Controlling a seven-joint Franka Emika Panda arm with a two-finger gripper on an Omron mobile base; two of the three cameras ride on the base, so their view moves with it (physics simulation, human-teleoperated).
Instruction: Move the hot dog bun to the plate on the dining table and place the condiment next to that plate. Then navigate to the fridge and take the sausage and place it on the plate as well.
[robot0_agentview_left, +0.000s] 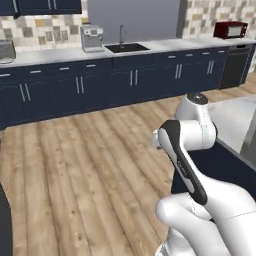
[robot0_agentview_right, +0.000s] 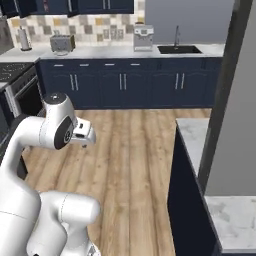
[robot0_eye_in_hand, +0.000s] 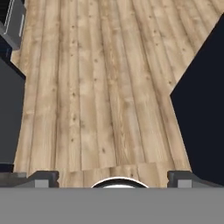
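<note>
My gripper (robot0_eye_in_hand: 112, 178) hangs over bare wooden floor, open, with nothing between its fingertips (robot0_eye_in_hand: 43, 178). The dining table (robot0_agentview_right: 235, 220), white marble on a dark navy base, stands at the right; its top also shows at the right of the left base view (robot0_agentview_left: 235, 120), and its navy base (robot0_eye_in_hand: 201, 100) lies to the right of the hand. The hot dog bun, the plate, the condiment and the sausage are out of view. A tall grey panel with a dark edge (robot0_agentview_right: 235, 100) rises over the table; I cannot tell whether it belongs to the fridge.
The navy-cabinet worktop (robot0_agentview_left: 60, 55) runs along the back wall with a sink (robot0_agentview_left: 126, 48), a coffee machine (robot0_agentview_left: 91, 37), a red microwave (robot0_agentview_left: 230, 30) and a toaster (robot0_agentview_right: 62, 44). A stove (robot0_agentview_right: 15, 75) stands at the left. Open wooden floor (robot0_agentview_left: 90, 160) lies between.
</note>
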